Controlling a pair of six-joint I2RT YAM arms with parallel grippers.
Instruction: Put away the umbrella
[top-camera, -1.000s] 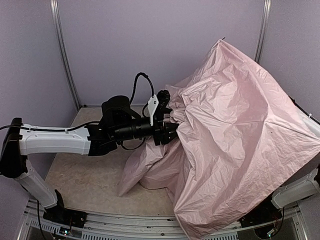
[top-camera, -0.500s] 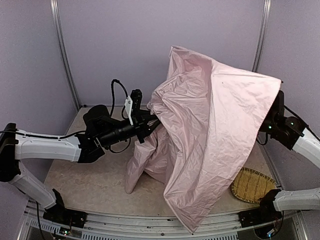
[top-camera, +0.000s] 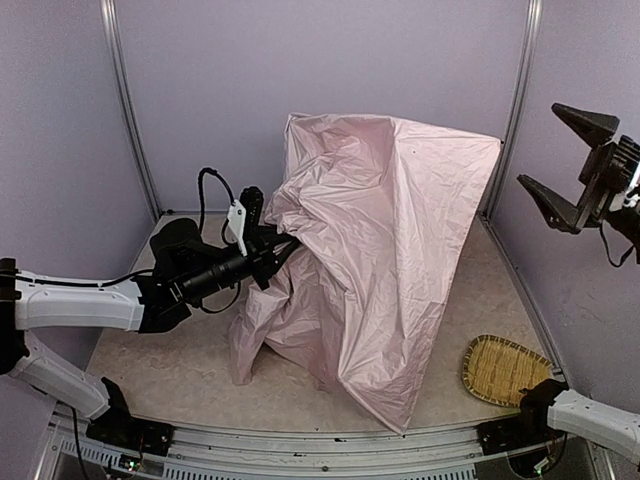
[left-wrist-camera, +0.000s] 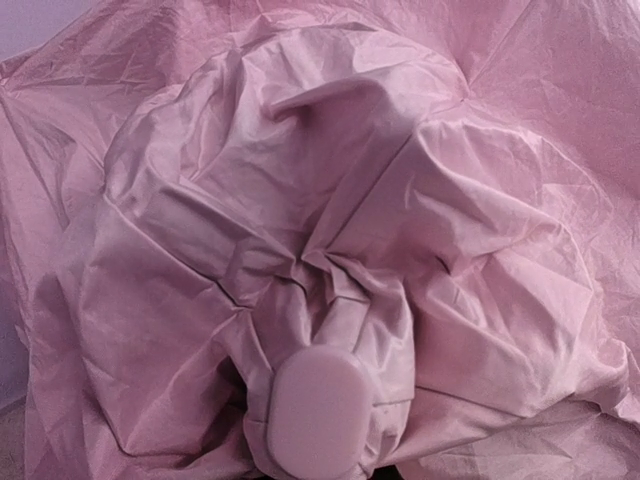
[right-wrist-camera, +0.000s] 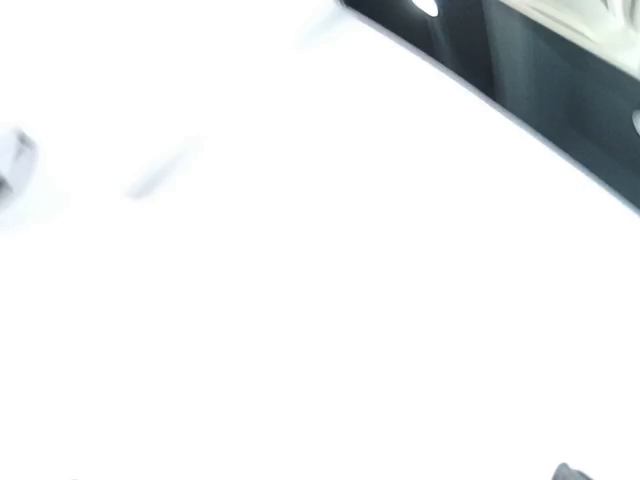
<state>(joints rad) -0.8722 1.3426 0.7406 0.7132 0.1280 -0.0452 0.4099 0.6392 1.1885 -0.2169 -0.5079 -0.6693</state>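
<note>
The umbrella (top-camera: 390, 230), not yet folded, is gripped centre-left by the left fingers (top-camera: 270, 258). The right fingers (top-camera: 548, 198) are held open and empty, upper right.

This looks like a robotics lab test cell, with plain lilac walls (top-camera: 330, 70) and bare metal posts (top-camera: 125, 110) closing in a beige table (top-camera: 150, 370). An aluminium rail (top-camera: 300, 447) runs along the table's near edge, and cabled robot arms (top-camera: 70, 300) are bolted at its near corners.

Pale pink umbrella (top-camera: 400, 230), straw-yellow basket (top-camera: 500, 368)
</note>
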